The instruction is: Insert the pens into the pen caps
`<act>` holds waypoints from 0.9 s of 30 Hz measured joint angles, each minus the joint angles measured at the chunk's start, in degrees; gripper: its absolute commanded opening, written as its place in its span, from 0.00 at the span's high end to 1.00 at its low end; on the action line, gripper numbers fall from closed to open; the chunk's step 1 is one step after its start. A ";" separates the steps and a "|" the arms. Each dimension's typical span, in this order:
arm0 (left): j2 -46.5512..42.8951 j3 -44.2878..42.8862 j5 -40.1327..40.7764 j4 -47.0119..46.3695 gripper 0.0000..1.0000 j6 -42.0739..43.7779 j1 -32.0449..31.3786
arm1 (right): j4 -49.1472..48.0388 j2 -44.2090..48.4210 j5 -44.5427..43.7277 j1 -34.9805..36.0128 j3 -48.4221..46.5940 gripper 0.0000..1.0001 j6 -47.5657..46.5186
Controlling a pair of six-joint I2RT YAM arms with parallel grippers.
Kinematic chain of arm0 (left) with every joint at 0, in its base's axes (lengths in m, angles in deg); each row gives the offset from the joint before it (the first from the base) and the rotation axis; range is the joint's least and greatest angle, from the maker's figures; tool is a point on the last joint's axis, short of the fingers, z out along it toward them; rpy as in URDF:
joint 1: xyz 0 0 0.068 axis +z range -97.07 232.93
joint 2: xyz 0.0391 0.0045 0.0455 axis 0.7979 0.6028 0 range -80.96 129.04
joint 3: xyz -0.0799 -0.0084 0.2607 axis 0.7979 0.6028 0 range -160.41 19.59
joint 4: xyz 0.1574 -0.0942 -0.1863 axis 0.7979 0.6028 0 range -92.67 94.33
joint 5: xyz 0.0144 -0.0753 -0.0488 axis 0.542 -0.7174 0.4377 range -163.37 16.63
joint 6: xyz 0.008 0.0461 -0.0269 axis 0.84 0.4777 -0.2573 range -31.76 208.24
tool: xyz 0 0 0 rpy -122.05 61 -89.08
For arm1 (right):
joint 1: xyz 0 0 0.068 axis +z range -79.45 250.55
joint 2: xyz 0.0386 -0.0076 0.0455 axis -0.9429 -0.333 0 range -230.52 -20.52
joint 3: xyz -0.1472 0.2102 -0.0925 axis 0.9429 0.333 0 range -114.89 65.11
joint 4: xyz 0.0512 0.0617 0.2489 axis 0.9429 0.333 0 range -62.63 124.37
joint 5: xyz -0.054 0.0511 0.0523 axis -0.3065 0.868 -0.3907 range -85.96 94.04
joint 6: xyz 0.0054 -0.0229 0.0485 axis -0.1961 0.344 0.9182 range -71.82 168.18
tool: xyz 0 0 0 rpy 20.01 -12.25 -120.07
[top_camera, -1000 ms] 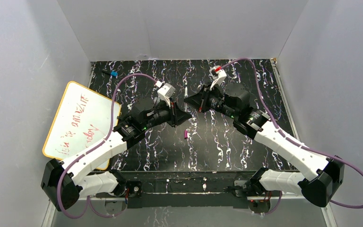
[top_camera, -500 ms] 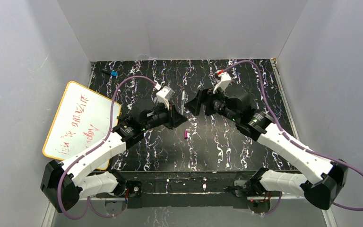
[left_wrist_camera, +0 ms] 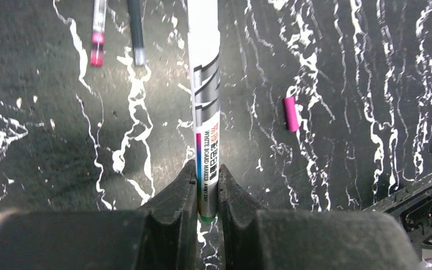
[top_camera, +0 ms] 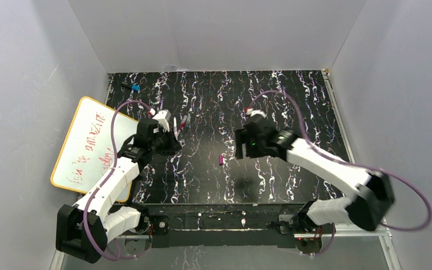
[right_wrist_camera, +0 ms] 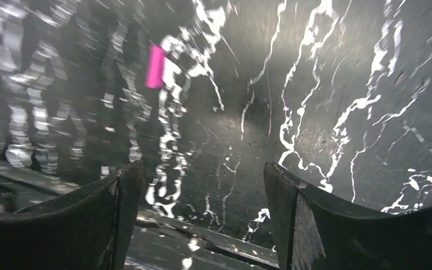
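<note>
Left gripper [left_wrist_camera: 207, 180]: clamped tight on the slim white marker pen with printed barrel [left_wrist_camera: 205, 67], held near its greenish end. The barrel runs forward, out of the top of the wrist view, and the writing end is not in view.

Right gripper [right_wrist_camera: 201, 169]: spread wide, empty, hovering low over the black white-veined desk [left_wrist_camera: 371, 67]. The wrist view is blurred.

The short magenta plastic cap [right_wrist_camera: 157, 75] lies flat on the desk ahead of the right gripper and off to one side, not between its jaws. It is well apart from the held pen. I can't make out a grey cap.

Two more pens lie side by side on the desk beyond the left gripper: a pale pen with a magenta band [left_wrist_camera: 97, 28] and a dark-barrelled pen [left_wrist_camera: 135, 28].

Step in hand, as I read it: the right arm fetches the magenta cap.
- Centre the jaws over the cap before dropping.
- Turn the wrist so the pads close across its width.
- Grip toward the closed end and keep the mouth free; which end is open I can't tell.
- The cap is small and round and likely to roll or skid, so close slowly.
- Hold the white pen steady, then bring cap and pen into line before pushing.
</note>
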 measured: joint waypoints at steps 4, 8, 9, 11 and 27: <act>-0.09 1.25 -1.60 1.75 1.00 0.57 1.49 | 3.10 -16.96 -0.48 2.56 -2.58 0.28 -0.46; -0.17 1.25 -3.50 1.20 1.00 0.87 1.53 | 3.72 -26.43 -0.44 3.96 -7.61 0.32 -1.66; -0.20 1.25 -3.93 1.11 1.00 0.87 1.53 | 3.58 -28.24 -0.50 3.98 -9.55 0.33 -2.10; -0.42 1.25 -4.83 1.03 1.00 0.87 1.57 | 2.71 -31.08 -0.72 3.96 -13.22 0.33 -3.13; -1.64 1.25 -7.69 0.57 1.00 0.85 1.57 | 1.01 -44.63 0.37 3.96 -24.09 0.52 -7.52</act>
